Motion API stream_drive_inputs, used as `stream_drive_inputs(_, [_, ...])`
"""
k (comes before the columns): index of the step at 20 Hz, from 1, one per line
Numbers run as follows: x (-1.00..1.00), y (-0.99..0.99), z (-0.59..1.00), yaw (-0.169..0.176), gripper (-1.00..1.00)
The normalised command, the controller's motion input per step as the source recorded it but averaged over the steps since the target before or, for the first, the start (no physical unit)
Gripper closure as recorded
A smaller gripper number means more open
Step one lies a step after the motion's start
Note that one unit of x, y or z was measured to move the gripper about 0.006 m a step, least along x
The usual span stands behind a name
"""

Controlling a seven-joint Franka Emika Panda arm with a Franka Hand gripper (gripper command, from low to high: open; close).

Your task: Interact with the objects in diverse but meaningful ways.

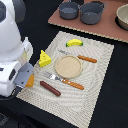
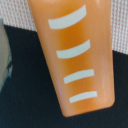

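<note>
My gripper (image 1: 26,77) is at the mat's edge on the exterior view's left, and it is open at the orange item with white stripes (image 1: 31,82). In the wrist view the item (image 2: 72,55) fills the frame, and my fingers are hidden. The yellow cheese wedge (image 1: 45,59) sits on the mat just beyond the gripper. The reddish-brown sausage (image 1: 50,88) lies on the mat near its front edge. The yellow green-tipped banana (image 1: 74,42) lies at the mat's far side.
A tan round plate (image 1: 68,66) sits mid-mat (image 1: 92,87), with an orange-handled fork (image 1: 65,80) and knife (image 1: 80,57) on either side of it. Two grey pots (image 1: 69,10) (image 1: 91,12) and a bowl (image 1: 122,17) stand on a brown board (image 1: 95,29) at the back.
</note>
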Motion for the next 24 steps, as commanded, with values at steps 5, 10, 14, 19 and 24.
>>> stream_drive_inputs(5, [0.13, 0.4, 0.56, -0.011, -1.0])
stream_drive_inputs(10, [0.1, 0.4, 0.17, -0.131, -1.0])
stream_drive_inputs(14, [0.02, 0.31, 0.0, -0.219, -1.0])
stream_drive_inputs(19, [-0.03, 0.34, -0.1, -0.199, -1.0])
stream_drive_inputs(24, [-0.07, 0.54, -0.17, -0.019, -1.0])
